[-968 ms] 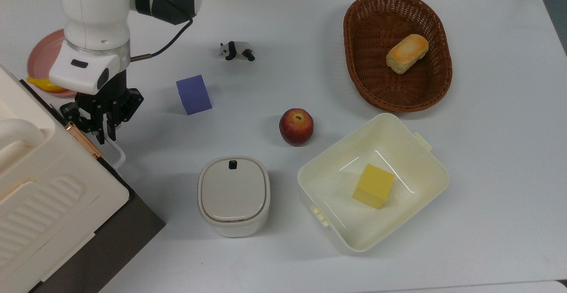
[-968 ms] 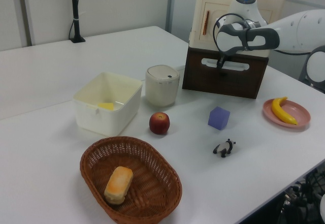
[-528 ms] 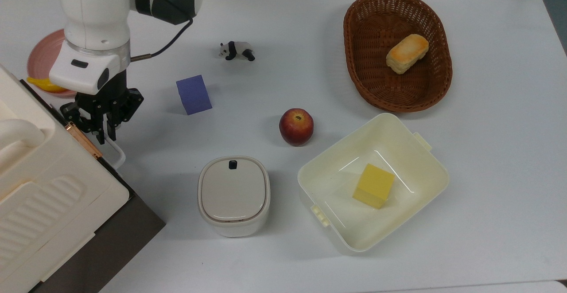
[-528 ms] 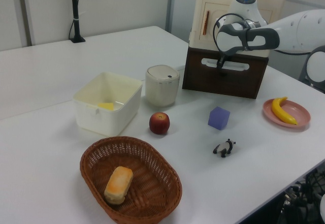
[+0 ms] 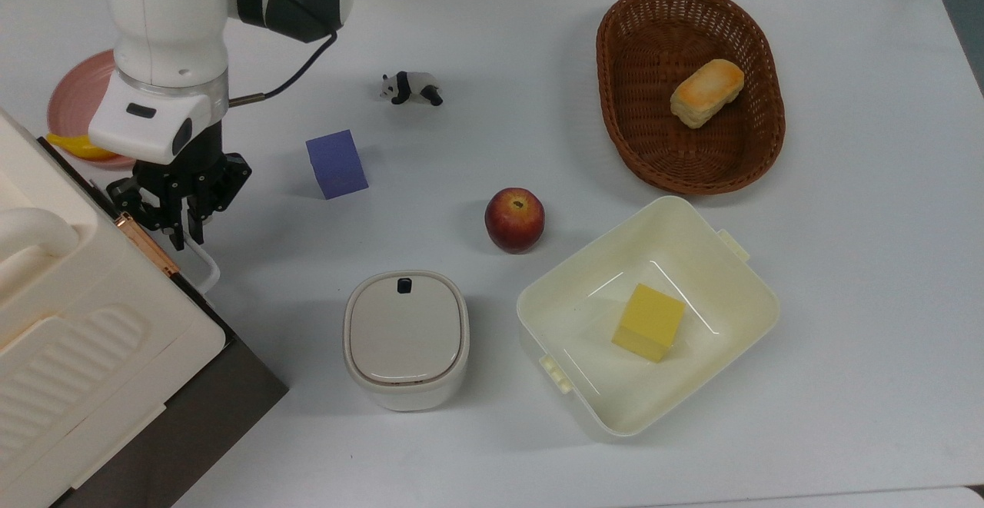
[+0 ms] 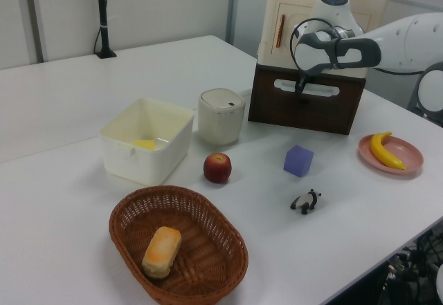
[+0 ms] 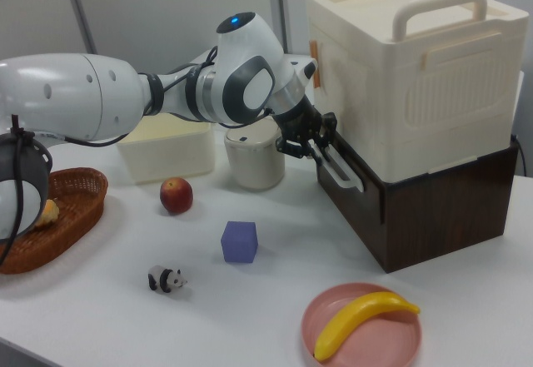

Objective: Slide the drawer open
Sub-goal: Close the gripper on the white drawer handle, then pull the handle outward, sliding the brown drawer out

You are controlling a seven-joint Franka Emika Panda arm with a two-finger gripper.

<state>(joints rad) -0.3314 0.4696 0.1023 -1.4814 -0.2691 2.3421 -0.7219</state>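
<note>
The drawer has a dark brown front and sits in the brown base under a cream box. Its front also shows in the left view. Its white looped handle sticks out from the front. My gripper points down near the handle's middle, its black fingers shut around the bar. The drawer front lies close against the base, with no inside wall showing.
A cream ribbed box stands on the base. A lidded cream container, a purple cube, an apple and a panda figure lie nearby. Farther off are an open tub, a basket and a pink plate with a banana.
My gripper and the handle have shifted a few pixels to the top view's right. Everything else is where it was.
</note>
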